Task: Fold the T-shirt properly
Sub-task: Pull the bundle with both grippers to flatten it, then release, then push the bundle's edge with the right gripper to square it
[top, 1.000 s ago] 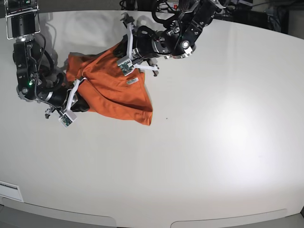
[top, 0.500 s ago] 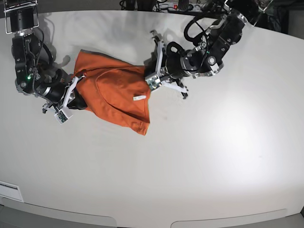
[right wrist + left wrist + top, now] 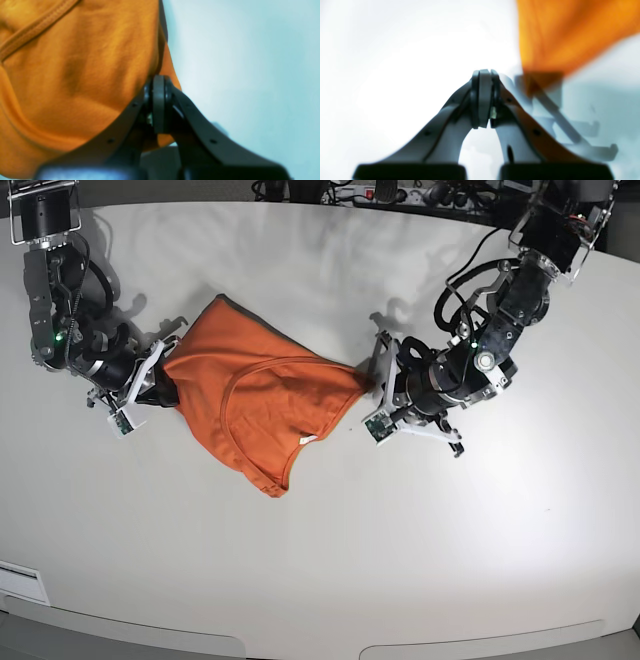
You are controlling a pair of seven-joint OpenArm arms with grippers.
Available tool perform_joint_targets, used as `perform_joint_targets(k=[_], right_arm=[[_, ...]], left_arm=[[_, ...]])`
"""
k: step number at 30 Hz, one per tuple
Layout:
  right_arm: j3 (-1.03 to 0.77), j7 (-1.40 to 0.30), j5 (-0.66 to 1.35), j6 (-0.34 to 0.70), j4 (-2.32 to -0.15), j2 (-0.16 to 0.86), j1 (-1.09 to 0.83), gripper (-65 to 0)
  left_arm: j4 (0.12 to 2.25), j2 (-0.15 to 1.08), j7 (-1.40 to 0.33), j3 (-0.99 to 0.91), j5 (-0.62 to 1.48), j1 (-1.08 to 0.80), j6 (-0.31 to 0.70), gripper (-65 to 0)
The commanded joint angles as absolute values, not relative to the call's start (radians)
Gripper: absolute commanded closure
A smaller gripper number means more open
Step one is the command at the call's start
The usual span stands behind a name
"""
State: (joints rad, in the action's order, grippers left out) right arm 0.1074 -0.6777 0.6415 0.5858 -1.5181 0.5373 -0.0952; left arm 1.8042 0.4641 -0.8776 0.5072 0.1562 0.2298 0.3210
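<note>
The orange T-shirt (image 3: 250, 400) lies on the white table (image 3: 400, 550), pulled out between my two arms with its rounded neckline facing up. In the right wrist view the black right gripper (image 3: 158, 80) is shut on the T-shirt (image 3: 75, 75), with cloth bunched at its tips and showing under them. That right gripper (image 3: 163, 384) sits at the shirt's left end. At the shirt's right tip, the black left gripper (image 3: 372, 383) is shut. In its wrist view the left gripper (image 3: 483, 73) has no cloth between its fingers, and the T-shirt's (image 3: 557, 32) corner lies just right of its tips.
Cables and a power strip (image 3: 380, 192) run along the table's far edge. A white label (image 3: 20, 580) sits at the front left corner. The table's curved front edge (image 3: 300, 645) runs across the bottom of the base view.
The left arm swept right and toward the front, drawing the shirt's right side with it. The shirt went from a bunched heap to a wider spread. The right arm barely moved.
</note>
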Motion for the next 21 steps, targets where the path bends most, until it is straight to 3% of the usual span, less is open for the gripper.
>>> perform_joint_targets(k=[1, 7, 13, 21], right_arm=[[0.109, -0.828, 0.572, 0.572, -1.507, 0.551, -0.126, 0.0], [-0.011, -0.833, 0.597, 0.490, -1.570, 0.548, -0.207, 0.0], [-0.231, -0.837, 0.673, 0.437, -1.707, 0.540, -0.258, 0.0], [-0.348, -0.786, 0.721, 0.562, -1.715, 0.494, -0.250, 0.0]], left_arm=[[1.818, 0.466, -0.850, 0.499, 0.170, 0.260, 0.316, 0.0], [1.810, 0.466, -0.799, 0.499, 0.200, 0.313, 0.318, 0.0], [1.812, 0.471, -0.892, 0.487, 0.273, 0.360, 0.316, 0.0], [1.813, 0.471, -1.037, 0.435, 0.683, 0.292, 0.414, 0.0]])
